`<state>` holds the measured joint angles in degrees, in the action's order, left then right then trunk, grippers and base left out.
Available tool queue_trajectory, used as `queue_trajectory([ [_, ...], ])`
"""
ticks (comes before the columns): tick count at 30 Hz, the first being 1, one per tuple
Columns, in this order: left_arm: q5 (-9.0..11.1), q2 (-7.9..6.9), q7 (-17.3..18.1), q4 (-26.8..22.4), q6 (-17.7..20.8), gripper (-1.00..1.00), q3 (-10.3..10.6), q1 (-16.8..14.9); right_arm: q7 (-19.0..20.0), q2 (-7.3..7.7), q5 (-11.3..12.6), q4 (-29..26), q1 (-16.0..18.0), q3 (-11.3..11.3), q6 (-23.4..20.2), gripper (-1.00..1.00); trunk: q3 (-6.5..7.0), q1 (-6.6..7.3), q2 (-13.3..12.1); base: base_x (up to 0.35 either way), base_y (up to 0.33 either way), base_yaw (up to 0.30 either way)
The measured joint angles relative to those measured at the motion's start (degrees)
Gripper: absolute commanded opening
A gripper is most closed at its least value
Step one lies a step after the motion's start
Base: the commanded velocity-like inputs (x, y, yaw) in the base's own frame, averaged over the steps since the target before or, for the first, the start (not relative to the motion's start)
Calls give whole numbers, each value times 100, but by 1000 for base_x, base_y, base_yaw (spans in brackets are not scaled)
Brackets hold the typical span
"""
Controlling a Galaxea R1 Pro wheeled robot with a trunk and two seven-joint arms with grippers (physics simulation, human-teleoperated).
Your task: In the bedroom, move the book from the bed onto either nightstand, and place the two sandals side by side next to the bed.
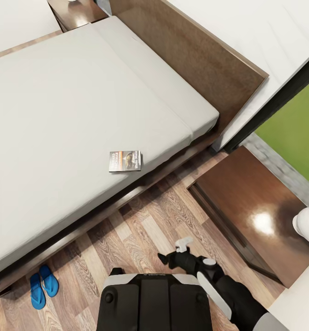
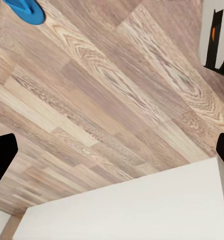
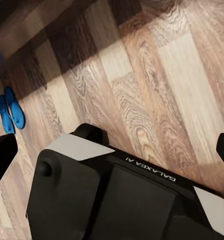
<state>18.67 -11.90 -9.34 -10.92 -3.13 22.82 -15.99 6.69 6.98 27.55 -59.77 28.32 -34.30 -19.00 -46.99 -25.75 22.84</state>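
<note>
The book (image 1: 125,161) lies flat on the grey mattress of the bed (image 1: 71,105), close to its near edge. The two blue sandals (image 1: 37,290) (image 1: 49,280) rest side by side on the wood floor beside the bed frame; the right wrist view shows them (image 3: 11,114) too, and one sandal tip (image 2: 24,10) appears in the left wrist view. One nightstand (image 1: 260,216) stands by the bed's head on the right, another (image 1: 76,11) at the far side. My right gripper (image 1: 173,252) (image 3: 112,150) is open and empty above the floor, in front of my trunk. My left gripper (image 2: 112,152) is open and empty, facing the floor.
A white rounded object (image 1: 308,225) stands on the near nightstand's right end. My dark base (image 3: 117,195) sits on the plank floor between bed and nightstand. A black-framed window (image 1: 283,101) with grass behind it is at the right. A white surface (image 2: 132,210) lies below the left gripper.
</note>
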Motion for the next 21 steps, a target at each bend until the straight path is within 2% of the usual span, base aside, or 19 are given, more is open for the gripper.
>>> queue_trajectory([
  [6, -3, -9, 27, -8, -9, 100, -378, 2, -318, -59, -364, 8, -7, -16, 426, 100, 0, 0, 0, 0, 0, 0],
  [9, -2, -19, 51, -17, -11, 100, -490, 4, -411, -77, -404, -1, -10, -3, 522, 100, 0, 0, 0, 0, 0, 0],
  [16, 2, -34, 69, -56, -26, 100, -611, 8, -504, -100, -434, -191, -13, 24, 682, 100, 0, 0, 0, 0, 0, 0],
  [20, 4, -36, 72, -67, -39, 100, -748, 8, -519, -103, -425, -342, -13, 39, 705, 100, 0, 0, 0, 0, 0, 0],
  [21, 1, -37, 83, -83, -42, 100, -871, 8, -517, -104, -403, -437, -13, 64, 713, 100, 0, 0, 0, 0, 0, 0],
])
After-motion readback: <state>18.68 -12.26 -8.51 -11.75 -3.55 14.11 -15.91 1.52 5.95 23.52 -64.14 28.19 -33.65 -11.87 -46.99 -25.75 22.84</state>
